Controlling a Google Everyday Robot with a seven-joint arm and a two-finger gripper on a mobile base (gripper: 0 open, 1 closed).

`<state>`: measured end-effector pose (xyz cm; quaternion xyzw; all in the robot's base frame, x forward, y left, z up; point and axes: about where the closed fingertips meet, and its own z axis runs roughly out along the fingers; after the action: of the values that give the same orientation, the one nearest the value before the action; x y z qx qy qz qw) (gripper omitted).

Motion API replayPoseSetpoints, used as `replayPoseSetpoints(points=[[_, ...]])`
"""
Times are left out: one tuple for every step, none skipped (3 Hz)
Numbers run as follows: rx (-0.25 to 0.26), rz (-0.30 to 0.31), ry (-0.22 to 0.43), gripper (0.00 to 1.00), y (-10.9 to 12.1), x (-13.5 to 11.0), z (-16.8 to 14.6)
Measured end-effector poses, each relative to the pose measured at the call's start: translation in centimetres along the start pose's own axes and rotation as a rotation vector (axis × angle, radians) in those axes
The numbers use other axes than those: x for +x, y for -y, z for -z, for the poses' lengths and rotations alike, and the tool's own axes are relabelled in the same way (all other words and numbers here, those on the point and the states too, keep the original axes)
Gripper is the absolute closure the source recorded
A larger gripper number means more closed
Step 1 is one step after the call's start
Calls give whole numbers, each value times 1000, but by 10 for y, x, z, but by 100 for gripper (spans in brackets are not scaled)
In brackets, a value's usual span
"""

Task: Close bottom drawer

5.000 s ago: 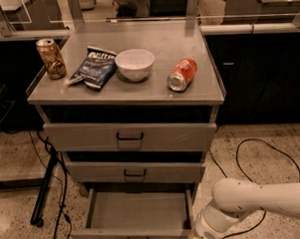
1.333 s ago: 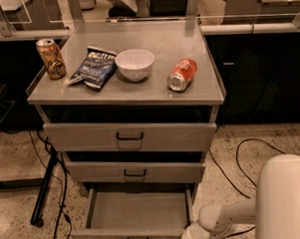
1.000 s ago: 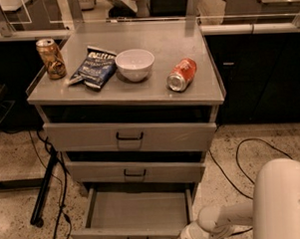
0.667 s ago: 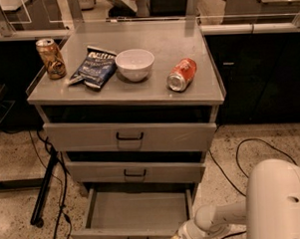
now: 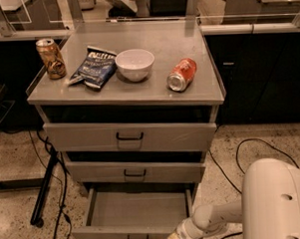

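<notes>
The bottom drawer (image 5: 136, 212) of the grey metal cabinet is pulled far out, its plain grey tray empty and its small black handle (image 5: 137, 238) at the lower edge of the view. The middle drawer (image 5: 135, 171) and the top drawer (image 5: 128, 136) above it stick out only slightly. My white arm reaches in from the lower right. The gripper (image 5: 176, 236) is at the right end of the bottom drawer's front, against or very near it.
On the cabinet top (image 5: 154, 94) are a brown can (image 5: 50, 58) standing upright, a blue chip bag (image 5: 94, 67), a white bowl (image 5: 134, 64) and an orange can (image 5: 182, 74) on its side. Black cables (image 5: 251, 149) lie on the speckled floor; a black stand leg (image 5: 43, 193) is at left.
My arm has swung left, and the gripper has moved from beside the drawer's right side toward the right end of its front. The drawer has not visibly moved.
</notes>
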<state>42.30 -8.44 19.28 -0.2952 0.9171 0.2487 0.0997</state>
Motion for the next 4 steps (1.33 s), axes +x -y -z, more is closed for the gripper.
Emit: replayPoseSetpoints(points=[[0,0,0,57,0,0,0],[0,0,0,34,0,0,0],[0,0,0,11,0,0,0],[0,0,0,0,0,0,0]])
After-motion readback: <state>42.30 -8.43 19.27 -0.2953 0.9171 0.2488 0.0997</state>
